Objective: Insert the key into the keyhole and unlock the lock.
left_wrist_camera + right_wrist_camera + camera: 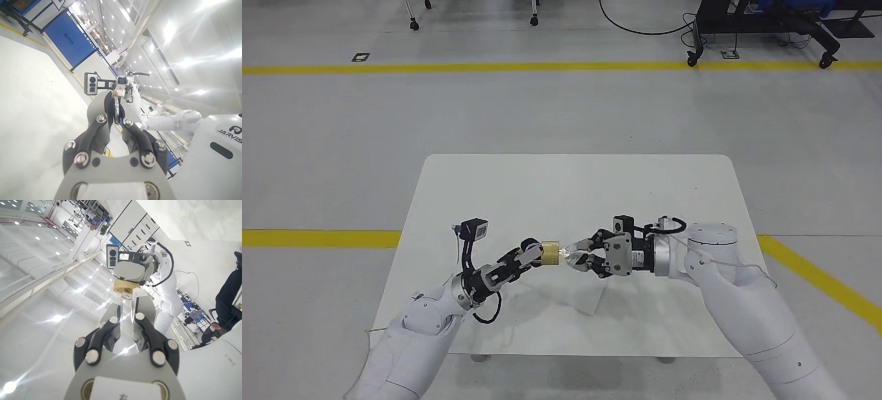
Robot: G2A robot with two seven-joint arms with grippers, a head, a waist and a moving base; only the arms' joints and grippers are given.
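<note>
Your left gripper (113, 100) is clamped shut on the lock (115, 110), pinching its silver shackle, so the brass body juts out just beyond the gripper's tips and faces the other arm. Straight ahead of it, nearly tip to tip, sits your right gripper (126, 299), with the key (127, 295) right at its tips. The key's round silver head is on the gripper side and its far end meets the brass face of the lock (how deep it sits in the keyhole you cannot tell from here). The right gripper is shut, but whether it is actually squeezing the key cannot be told. Both grippers hang above the white tabletop (542, 190), lock and key held off it between them.
</note>
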